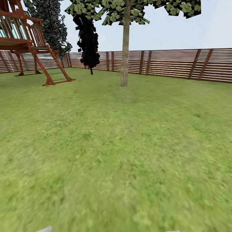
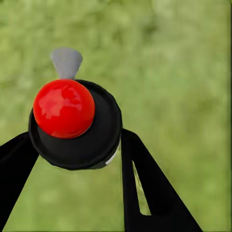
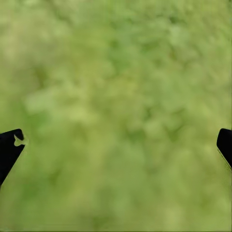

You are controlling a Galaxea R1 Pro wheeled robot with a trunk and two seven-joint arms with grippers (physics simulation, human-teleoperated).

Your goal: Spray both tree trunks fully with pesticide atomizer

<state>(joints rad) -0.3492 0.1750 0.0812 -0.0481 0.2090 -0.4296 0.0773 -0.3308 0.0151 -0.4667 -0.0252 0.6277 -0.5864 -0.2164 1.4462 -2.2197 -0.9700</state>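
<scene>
Now the job is to get close to the tree [image 1: 125,42] and spray its trunk [image 1: 124,58] all over. The left gripper [image 2: 77,145] already has the atomizer [image 2: 75,125]. Its two black fingers [image 2: 145,183] are pressed against the sides of the round black body, one on each side. A shiny red knob [image 2: 64,108] sits on the black body, and a small grey nozzle [image 2: 66,62] pokes out past it. Under the gripper is only blurry green grass [image 2: 188,72].

The right gripper [image 3: 116,145] holds nothing. Its fingers [image 3: 9,147] are spread wide apart, with grass [image 3: 116,96] between them.

The trunk stands well ahead on the lawn [image 1: 116,154], toward the far side of it, near the brown fence [image 1: 180,64]. It is pale and straight, with dark leaves on top. A black narrow tree [image 1: 87,42] stands beside it, and a wooden play frame [image 1: 29,45] stands by the lawn's far left corner. I can see only one pale trunk from here.

To do this step well, I think the robot should roll across the grass until the trunk is near. Then it should lift the left arm and turn the grey nozzle at the trunk; right now the atomizer is upright and its nozzle points out forward. It should keep a firm grip so the atomizer does not slip. Spraying from low to high, and from more than one side, would help cover it all.
</scene>
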